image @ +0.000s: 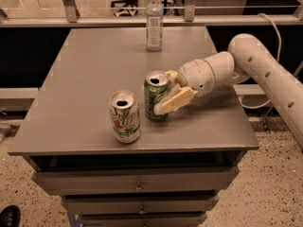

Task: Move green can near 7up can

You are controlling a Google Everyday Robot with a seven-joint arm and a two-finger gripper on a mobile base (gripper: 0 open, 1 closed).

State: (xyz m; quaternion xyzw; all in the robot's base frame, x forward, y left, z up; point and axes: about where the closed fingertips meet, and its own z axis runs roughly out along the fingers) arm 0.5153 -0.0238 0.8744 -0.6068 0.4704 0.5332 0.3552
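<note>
The green can [155, 96] is dark green with pale swirls and a silver top. It stands upright on the grey table [94, 70], near the front, just right of the 7up can [124, 117], which is mostly white with a green and red logo. The cans are close but apart. My gripper [166, 96] comes in from the right on the white arm and its cream fingers [174, 101] wrap the green can's right side, now opening.
A clear water bottle [154, 20] stands at the back middle of the table. The table's front edge lies just below the cans. Drawers [137, 186] sit under the tabletop. A railing and glass run behind the table.
</note>
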